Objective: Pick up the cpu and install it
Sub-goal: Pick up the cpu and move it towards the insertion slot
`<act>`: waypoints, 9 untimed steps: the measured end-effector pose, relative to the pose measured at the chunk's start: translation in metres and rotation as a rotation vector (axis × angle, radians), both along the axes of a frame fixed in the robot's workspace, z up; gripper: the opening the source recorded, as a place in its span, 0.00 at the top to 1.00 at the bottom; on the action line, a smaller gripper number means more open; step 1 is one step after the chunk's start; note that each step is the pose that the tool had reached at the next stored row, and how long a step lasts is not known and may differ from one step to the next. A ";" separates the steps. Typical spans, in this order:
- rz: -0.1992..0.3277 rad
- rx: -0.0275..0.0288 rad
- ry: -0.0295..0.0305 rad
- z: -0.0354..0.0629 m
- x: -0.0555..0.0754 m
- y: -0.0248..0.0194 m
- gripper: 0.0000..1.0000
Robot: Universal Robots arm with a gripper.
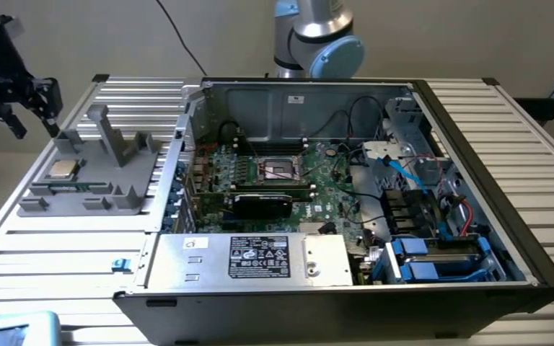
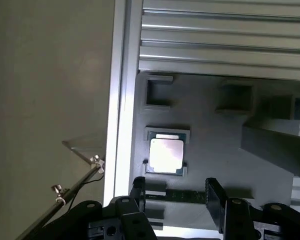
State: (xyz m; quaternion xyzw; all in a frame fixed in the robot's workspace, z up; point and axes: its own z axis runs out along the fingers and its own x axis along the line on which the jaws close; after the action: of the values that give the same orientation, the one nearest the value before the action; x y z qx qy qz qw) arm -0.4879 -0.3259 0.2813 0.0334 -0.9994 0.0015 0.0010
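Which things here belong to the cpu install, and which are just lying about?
Job: cpu in its gray holder; open gripper near it; motherboard socket.
Not involved: power supply; blue drive bays; black card.

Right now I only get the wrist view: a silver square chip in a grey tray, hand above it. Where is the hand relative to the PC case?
Observer: The hand hangs over the slatted metal table at the exterior view's far left. The grey plastic tray holding the small silver-topped square cpu lies between it and the open black computer case.
Operator: Where's the socket?
Observer: The dark square socket with a metal frame lies mid-board inside the case, with a black rectangular block just on its near side.
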 end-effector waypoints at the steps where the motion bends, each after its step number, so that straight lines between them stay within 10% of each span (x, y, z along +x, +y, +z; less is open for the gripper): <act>1: -0.003 0.0032 -0.0003 -0.0013 0.000 0.0000 0.39; 9: -0.016 0.0072 -0.0003 -0.0151 -0.002 -0.0010 0.39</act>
State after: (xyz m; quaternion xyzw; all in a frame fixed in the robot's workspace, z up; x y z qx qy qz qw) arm -0.4902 -0.3269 0.2662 0.0256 -0.9997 -0.0021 0.0007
